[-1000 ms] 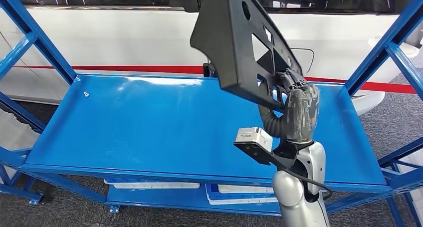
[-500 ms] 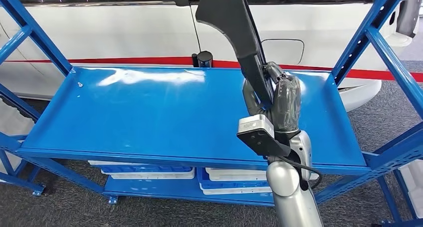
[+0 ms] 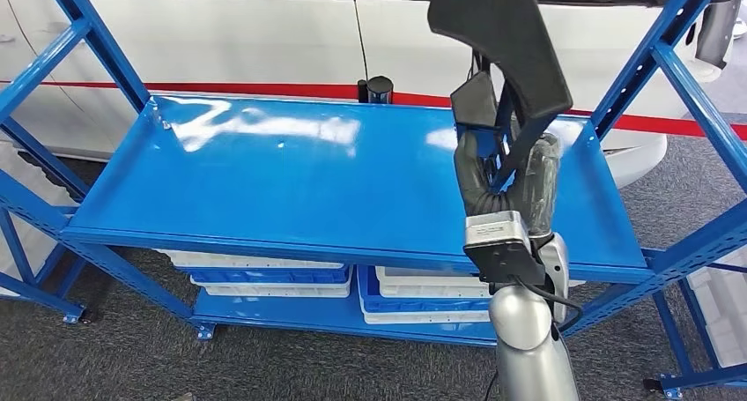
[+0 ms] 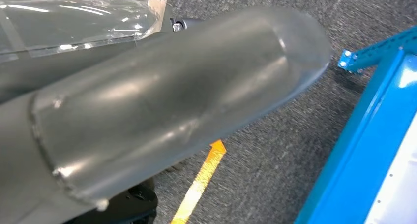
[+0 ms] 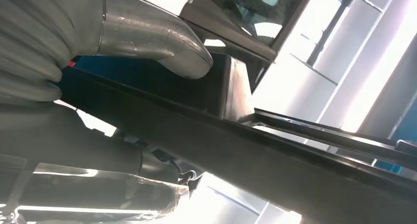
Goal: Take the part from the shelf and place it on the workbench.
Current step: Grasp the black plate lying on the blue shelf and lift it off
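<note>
A blue metal shelf (image 3: 264, 181) with slanted blue uprights stands on dark grey carpet in front of a white vehicle (image 3: 220, 40) with a red stripe along its side. The upper deck of the shelf is glossy and reflects pale patches of light. On the level below sit shallow white and blue trays (image 3: 264, 273), side by side. A small dark cylinder (image 3: 380, 88) stands at the far edge of the upper deck. The robot's right arm (image 3: 524, 339), silver with a light grey camera block at the wrist, rises from the lower right of the head view. Its right hand (image 3: 506, 176), dark and wrapped in clear film, grips the part (image 3: 502, 31), a large flat black plastic panel, near the panel's lower end. The part is held up in the air above the right half of the upper deck, tilted, with its upper end reaching past the top of the picture in front of the vehicle's dark windows. In the right wrist view the grey thumb (image 5: 157, 39) presses on one face of the black part (image 5: 275, 160), whose long edge runs diagonally across that picture. The left wrist view looks down at grey carpet, a yellow floor line (image 4: 201, 177) and a corner of the blue shelf frame (image 4: 364, 135); the left hand (image 4: 147, 115) shows as a grey blur close to the lens, and I cannot tell how its fingers lie.
</note>
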Motion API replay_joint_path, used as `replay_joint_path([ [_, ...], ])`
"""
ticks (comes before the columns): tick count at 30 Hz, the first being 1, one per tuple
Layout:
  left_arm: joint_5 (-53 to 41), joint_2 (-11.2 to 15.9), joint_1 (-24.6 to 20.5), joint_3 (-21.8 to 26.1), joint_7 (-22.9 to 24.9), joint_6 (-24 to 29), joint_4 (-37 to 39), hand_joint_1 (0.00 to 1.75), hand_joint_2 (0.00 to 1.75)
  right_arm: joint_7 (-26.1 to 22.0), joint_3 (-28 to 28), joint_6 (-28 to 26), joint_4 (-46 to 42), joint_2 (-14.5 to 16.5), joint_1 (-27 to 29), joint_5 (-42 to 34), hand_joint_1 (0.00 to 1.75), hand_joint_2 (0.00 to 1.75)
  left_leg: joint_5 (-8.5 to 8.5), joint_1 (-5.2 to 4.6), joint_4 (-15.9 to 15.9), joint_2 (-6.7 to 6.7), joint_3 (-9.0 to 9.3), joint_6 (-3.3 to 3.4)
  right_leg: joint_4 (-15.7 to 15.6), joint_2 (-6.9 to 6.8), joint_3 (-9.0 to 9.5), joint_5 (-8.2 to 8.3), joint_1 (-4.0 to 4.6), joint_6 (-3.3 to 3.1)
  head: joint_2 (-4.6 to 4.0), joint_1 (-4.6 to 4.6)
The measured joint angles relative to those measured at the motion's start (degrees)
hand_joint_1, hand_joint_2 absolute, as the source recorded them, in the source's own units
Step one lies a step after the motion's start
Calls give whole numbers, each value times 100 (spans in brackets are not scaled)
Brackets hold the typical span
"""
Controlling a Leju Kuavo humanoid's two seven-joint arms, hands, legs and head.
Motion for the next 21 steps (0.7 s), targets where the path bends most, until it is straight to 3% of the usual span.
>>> replay_joint_path([
  [1, 7, -2, 0, 2, -3, 2, 0, 0, 0, -22, -25, -6, -52, -10, 0, -60, 175, 175, 33, 6, 41, 1, -71, -23, -392, -3, 291, 93, -16, 52, 0, 1],
  [3, 18, -5, 0, 4, -13, 6, 0, 0, 0, -55, -72, -19, -159, -22, 1, -153, 175, 175, 82, 0, 143, -3, -202, -85, -1122, 3, 785, 130, -9, 45, 0, -5],
  [4, 23, -6, 3, 5, -18, 9, 0, 0, 0, -71, -98, -31, -212, -28, 6, -200, 175, 175, 108, -5, 183, -5, -240, -116, -1296, 10, 876, 99, 2, 4, 0, -7],
  [7, 42, -6, 21, 5, -32, 16, 2, 0, 0, -128, -170, -64, -345, -51, 28, -356, 175, 175, 147, 17, 227, -17, -296, -221, -1329, 18, 803, 151, 8, -152, 0, -22],
  [8, 46, -5, 26, 5, -36, 16, 2, 0, 0, -159, -192, -70, -390, -56, 35, -442, 175, 175, 26, 30, 308, -23, -337, -259, -1333, 13, 773, 198, -3, -222, 0, -34],
  [10, 41, -3, 30, 5, -45, 16, 2, 0, 0, -258, -249, -87, -492, -69, 56, -696, 175, 175, -479, 54, 786, -36, -496, -330, -1336, 2, 680, 313, -20, -328, 0, -56],
  [12, 31, -1, 31, 5, -49, 19, 2, 0, 0, -357, -329, -98, -607, -104, 102, -980, 175, 175, -961, 70, 1547, -40, -686, -375, -1327, -4, 533, 429, -18, -347, 0, -72],
  [13, 25, 2, 32, 5, -49, 21, 2, 0, 0, -389, -373, -97, -664, -131, 131, -1084, 175, 175, -1040, 76, 1812, -40, -708, -382, -1323, -6, 457, 486, -17, -339, 0, -71],
  [14, 21, 4, 32, 5, -48, 22, 2, 0, 0, -408, -415, -93, -715, -158, 160, -1155, 175, 175, -1007, 79, 1893, -41, -639, -379, -1321, -7, 386, 540, -16, -328, 0, -73],
  [15, 16, 5, 32, 5, -48, 22, 2, 0, 0, -420, -453, -87, -767, -185, 182, -1193, 175, 175, -884, 80, 1739, -42, -453, -366, -1320, -6, 321, 591, -17, -314, 0, -73],
  [17, 9, 15, 23, 5, -51, -14, 2, 0, 0, -437, -507, -79, -858, -224, 203, -1218, 175, 175, -680, 73, 930, -57, 169, -306, -1321, 4, 226, 686, -15, -274, 0, -74],
  [19, 2, 55, 16, 4, -58, -216, 2, 0, 0, -462, -540, -127, -951, -258, 215, -1226, 175, 175, -675, 38, 235, -80, 641, -239, -1331, 6, 184, 773, -8, -205, 0, -62],
  [21, -4, 128, 23, 3, -61, -513, 2, 0, 0, -512, -579, -258, -1059, -319, 274, -1299, 175, 175, -669, -9, 75, -92, 707, -173, -1358, -3, 176, 858, -14, -117, 0, -59],
])
